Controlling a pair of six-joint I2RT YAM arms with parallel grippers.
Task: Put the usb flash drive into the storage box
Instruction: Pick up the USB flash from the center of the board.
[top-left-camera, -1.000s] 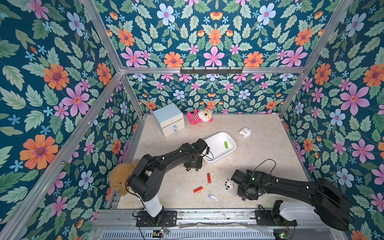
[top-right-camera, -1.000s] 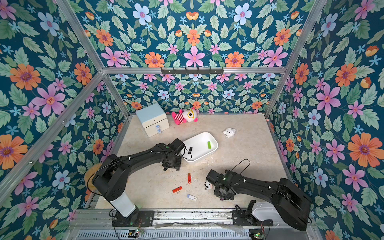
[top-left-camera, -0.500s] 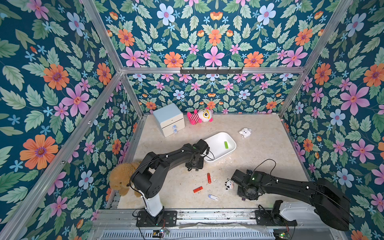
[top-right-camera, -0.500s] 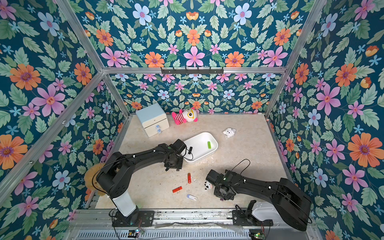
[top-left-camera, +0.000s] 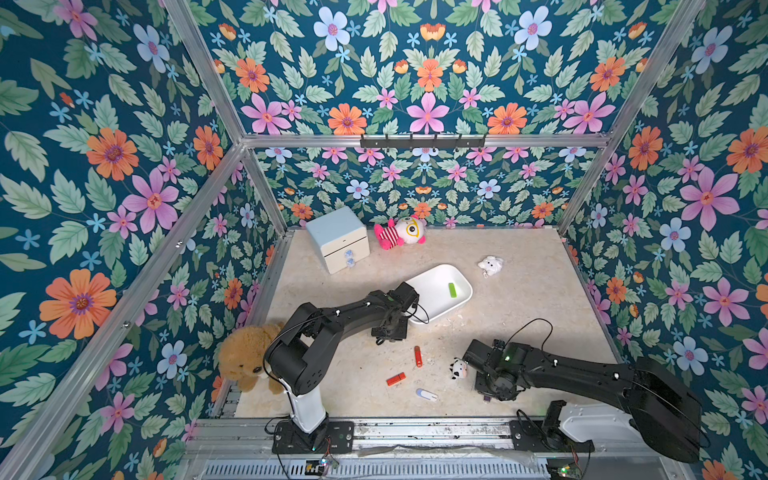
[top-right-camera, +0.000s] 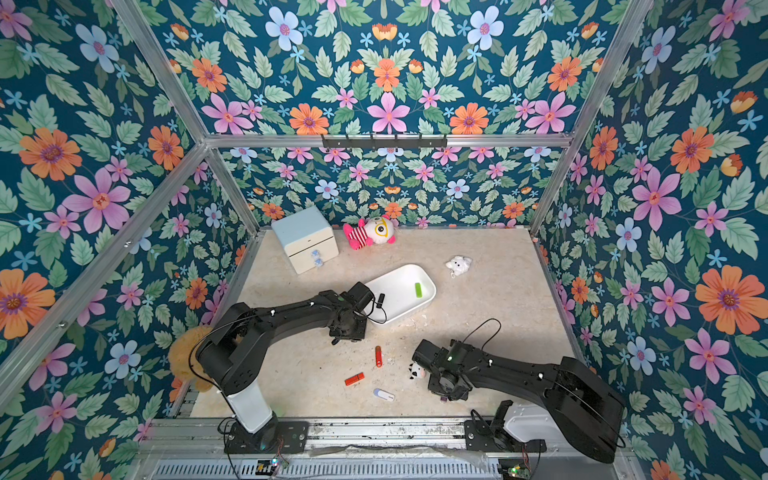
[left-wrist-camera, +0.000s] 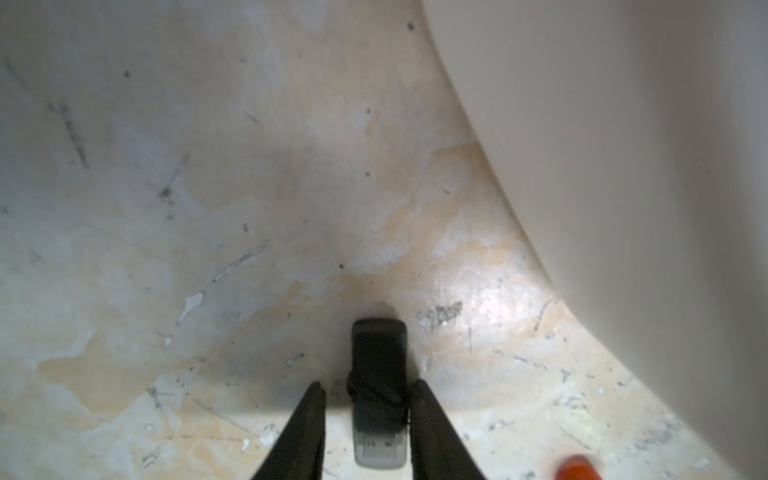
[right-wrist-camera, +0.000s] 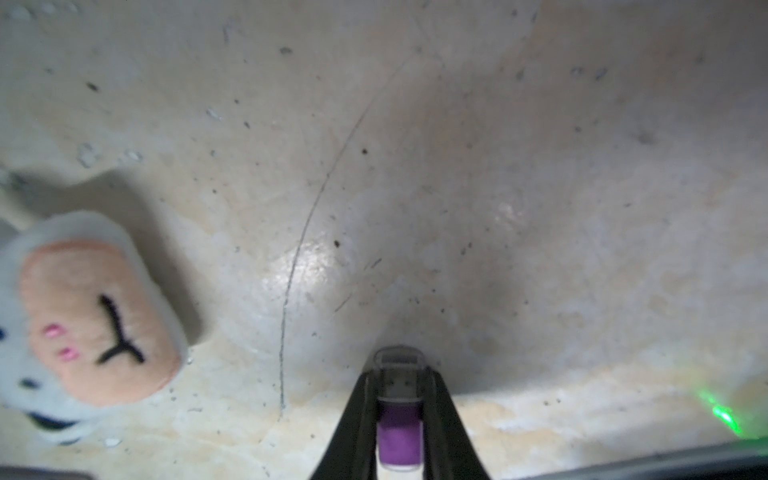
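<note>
The white storage box (top-left-camera: 432, 305) lies mid-table in both top views, with a green usb flash drive (top-left-camera: 452, 289) inside; its wall (left-wrist-camera: 623, 166) shows in the left wrist view. My left gripper (left-wrist-camera: 368, 384) is low on the table just in front of the box, fingers either side of a black flash drive (left-wrist-camera: 378, 361). One finger touches it and a small gap remains at the other. My right gripper (right-wrist-camera: 400, 376) is shut on a purple flash drive (right-wrist-camera: 399, 432) with a clear cap, near the table's front right. Three more drives lie loose: red (top-left-camera: 417, 356), orange-red (top-left-camera: 395, 379), white (top-left-camera: 426, 395).
A small cow toy (top-left-camera: 458, 369) sits just left of the right gripper. A pale-blue-topped drawer cabinet (top-left-camera: 338, 239), a pink striped plush (top-left-camera: 401, 232) and a white plush (top-left-camera: 490, 265) stand toward the back. A brown teddy bear (top-left-camera: 245, 357) lies at the front left edge.
The left gripper's fingers have drawn closer together around the black drive, and the left arm shifted slightly. The right arm has not moved.
</note>
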